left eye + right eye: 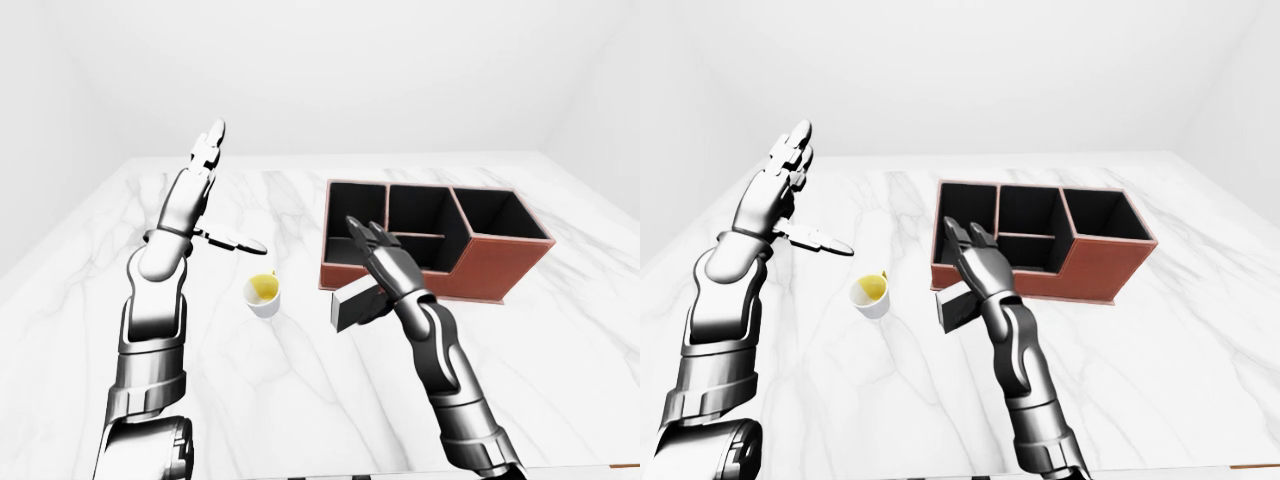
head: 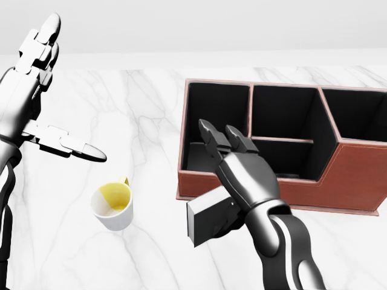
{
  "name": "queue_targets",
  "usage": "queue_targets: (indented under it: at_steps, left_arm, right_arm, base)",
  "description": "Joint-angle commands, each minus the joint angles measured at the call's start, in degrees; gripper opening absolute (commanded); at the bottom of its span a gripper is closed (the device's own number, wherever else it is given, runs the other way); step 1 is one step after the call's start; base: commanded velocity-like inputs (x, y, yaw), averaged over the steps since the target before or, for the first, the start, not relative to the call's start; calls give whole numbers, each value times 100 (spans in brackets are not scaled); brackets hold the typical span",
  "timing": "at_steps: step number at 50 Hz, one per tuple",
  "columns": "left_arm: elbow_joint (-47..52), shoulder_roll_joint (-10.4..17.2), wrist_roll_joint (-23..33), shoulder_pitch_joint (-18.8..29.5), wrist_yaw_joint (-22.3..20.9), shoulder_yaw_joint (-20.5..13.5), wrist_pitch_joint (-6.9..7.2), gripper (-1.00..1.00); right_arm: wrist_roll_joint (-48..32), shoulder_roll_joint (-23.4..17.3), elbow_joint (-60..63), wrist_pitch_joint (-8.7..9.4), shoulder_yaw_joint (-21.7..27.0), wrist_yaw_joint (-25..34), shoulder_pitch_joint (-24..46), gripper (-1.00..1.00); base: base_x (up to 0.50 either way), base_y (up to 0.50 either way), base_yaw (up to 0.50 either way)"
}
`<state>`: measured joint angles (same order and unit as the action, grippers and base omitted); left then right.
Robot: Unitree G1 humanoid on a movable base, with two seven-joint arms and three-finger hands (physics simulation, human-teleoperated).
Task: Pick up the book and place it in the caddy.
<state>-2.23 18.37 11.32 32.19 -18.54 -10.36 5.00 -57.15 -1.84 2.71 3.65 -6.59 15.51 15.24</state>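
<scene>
The book (image 2: 205, 222), dark-covered with a white page edge, stands on the marble table, against the lower-left corner of the caddy. The brown caddy (image 2: 351, 175) has several black compartments and sits right of centre in the head view. My right hand (image 2: 222, 142) lies over the book but does not grip it, with its fingertips (image 2: 207, 130) reaching past the caddy's near wall over the left compartment. My left hand (image 1: 232, 192) is raised at the upper left, open and empty, well away from both.
A white cup (image 2: 113, 206) with a yellow inside stands on the table (image 1: 300, 400) left of the book, below my left hand. The marble table stretches around the caddy. White walls rise beyond it.
</scene>
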Motion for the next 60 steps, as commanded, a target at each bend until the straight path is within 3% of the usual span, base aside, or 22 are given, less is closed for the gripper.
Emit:
queue_targets:
  at_steps: [1,18,23,26,30,44,50,60]
  left_arm:
    - [-1,-5,13,-11,-7,-4,0,100]
    - [29,-11,11,-28,-24,-1,0,100]
    - [41,-10,12,-33,-25,0,0,100]
    - [22,-16,-1,-16,9,-13,0,100]
    - [23,-4,-17,2,1,-2,0,100]
    - [79,-15,-16,-39,-35,3,0,100]
    - [89,-18,-12,-48,-46,5,0,100]
    - [120,-25,-21,-47,-49,-3,0,100]
  right_arm:
    - [-594,164,-276,-242,-309,-282,-231,94]
    - [-1186,172,-38,-422,-463,-238,-635,91]
    - [-1562,102,-99,-612,-517,-415,-691,87]
    - [-1921,-40,-243,-865,-529,-638,-563,87]
    - [-2321,-148,-427,-865,-402,-755,-329,84]
    - [-2478,-117,-721,-865,-233,-746,-7,80]
    - [-2459,-102,-923,-865,-227,-806,84,48]
    - [-2588,-89,-1145,-865,-275,-991,139,44]
  base:
    - [0,0,0]
    - [0,0,0]
    - [0,0,0]
    - [0,0,0]
    - [0,0,0]
    - [0,0,0]
    - [0,0,0]
    - [0,0,0]
